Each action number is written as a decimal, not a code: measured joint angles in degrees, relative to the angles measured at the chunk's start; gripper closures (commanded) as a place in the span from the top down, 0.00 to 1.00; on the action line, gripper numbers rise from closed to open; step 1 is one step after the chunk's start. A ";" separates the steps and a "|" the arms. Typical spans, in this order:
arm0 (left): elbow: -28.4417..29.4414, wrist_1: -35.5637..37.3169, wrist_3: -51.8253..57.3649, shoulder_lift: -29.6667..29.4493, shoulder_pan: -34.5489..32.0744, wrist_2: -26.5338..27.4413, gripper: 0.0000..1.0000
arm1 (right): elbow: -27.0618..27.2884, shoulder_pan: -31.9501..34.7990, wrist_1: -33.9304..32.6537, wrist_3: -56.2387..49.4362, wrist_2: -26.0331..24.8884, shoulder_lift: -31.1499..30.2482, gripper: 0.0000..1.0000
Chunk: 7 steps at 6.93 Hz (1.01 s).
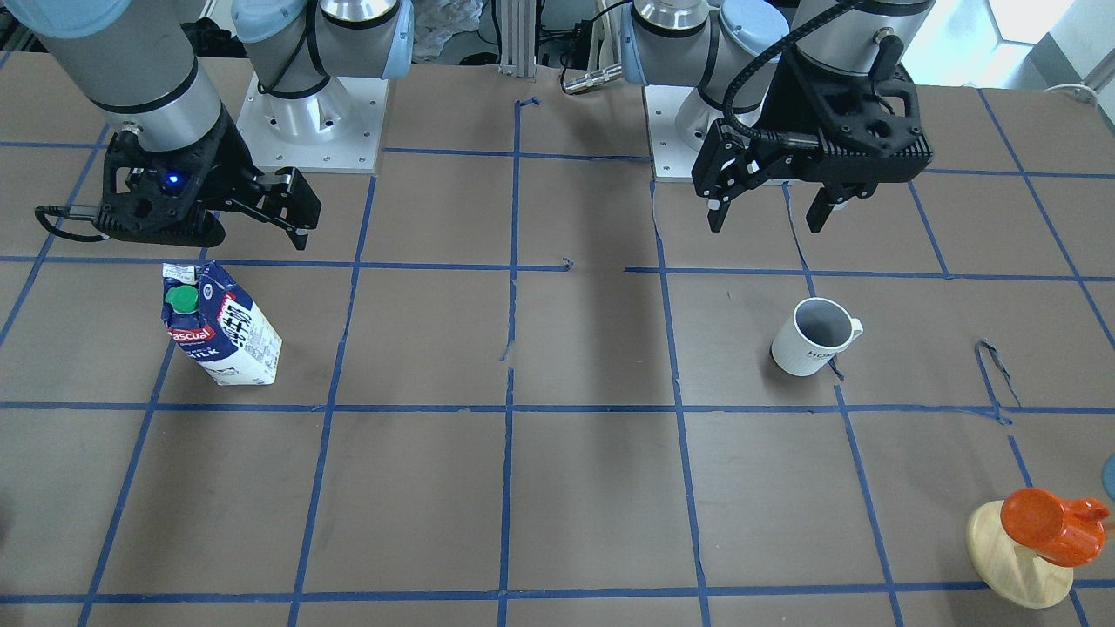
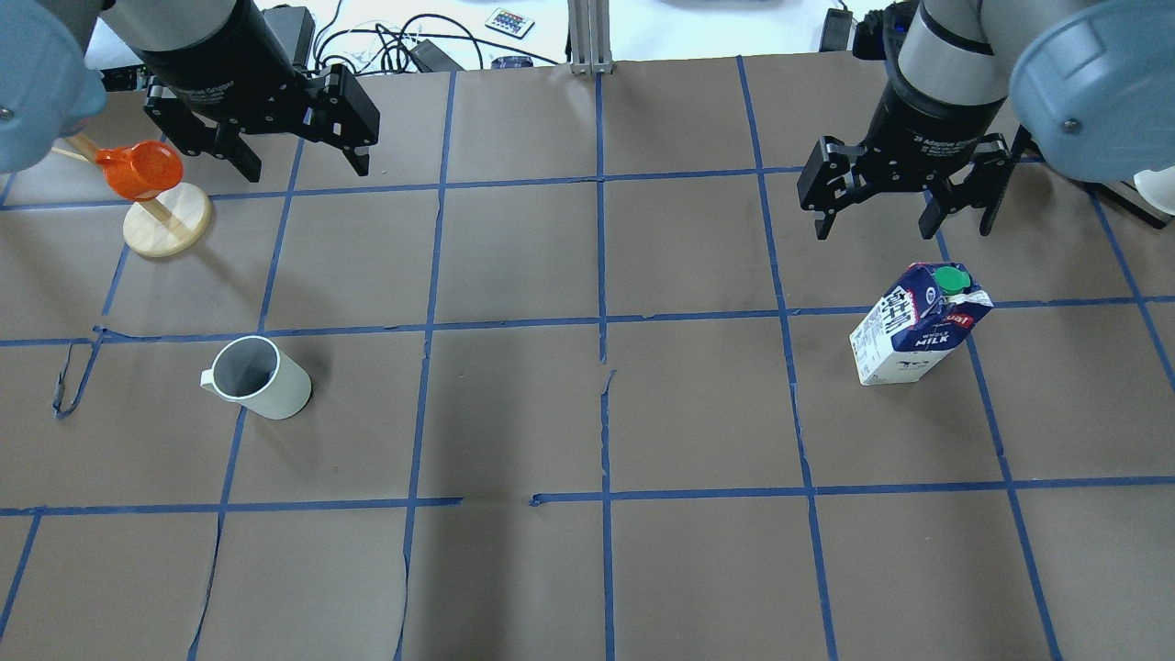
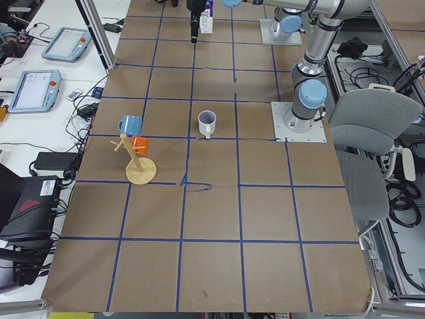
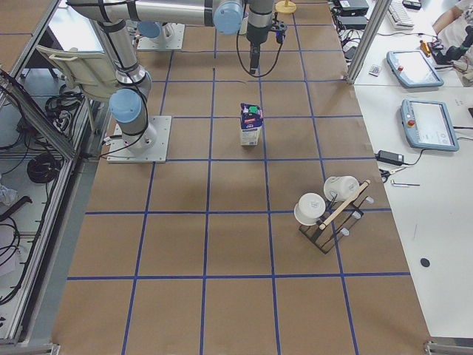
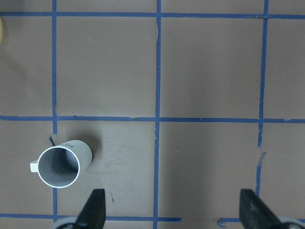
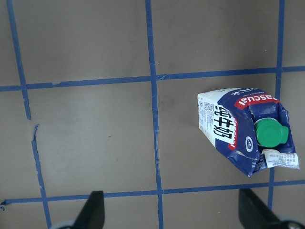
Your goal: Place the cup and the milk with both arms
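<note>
The white cup (image 1: 814, 340) stands upright on the brown table, handle to the side; it also shows in the overhead view (image 2: 262, 381) and at the lower left of the left wrist view (image 5: 59, 164). My left gripper (image 1: 766, 222) hangs open and empty high above the table, with the cup left of its fingers. The blue and white milk carton (image 2: 913, 335) with its green cap stands upright, also seen in the front view (image 1: 222, 326) and at the right of the right wrist view (image 6: 243, 129). My right gripper (image 2: 877, 229) hangs open and empty above it, offset to one side.
An orange cup (image 1: 1050, 522) hangs on a stand with a wooden disc base (image 2: 165, 229) at the table's left end, with a blue cup (image 3: 129, 124) beside it. A rack with white mugs (image 4: 329, 203) stands at the right end. Blue tape lines grid the table.
</note>
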 measured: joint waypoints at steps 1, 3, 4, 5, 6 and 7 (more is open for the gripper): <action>0.00 0.00 0.00 0.00 0.00 0.00 1.00 | 0.37 -0.12 0.98 0.03 -0.09 0.01 1.00; -0.03 -0.02 0.00 0.00 0.00 0.15 1.00 | 0.39 -0.40 2.41 0.36 -0.46 -0.25 1.00; -0.27 -0.12 0.10 -0.03 0.05 0.24 1.00 | 0.35 -0.57 2.14 0.35 -0.55 -0.29 1.00; -0.70 -0.71 0.52 -0.45 0.53 0.80 1.00 | 0.31 -0.92 2.02 0.19 -0.94 -0.37 1.00; -1.80 -1.95 1.15 -1.16 2.24 1.81 1.00 | 0.29 -1.35 2.23 -0.02 -2.58 -0.64 1.00; -4.43 -2.52 2.91 -1.56 5.68 2.26 1.00 | 0.33 -1.67 2.23 0.00 -4.86 -1.20 1.00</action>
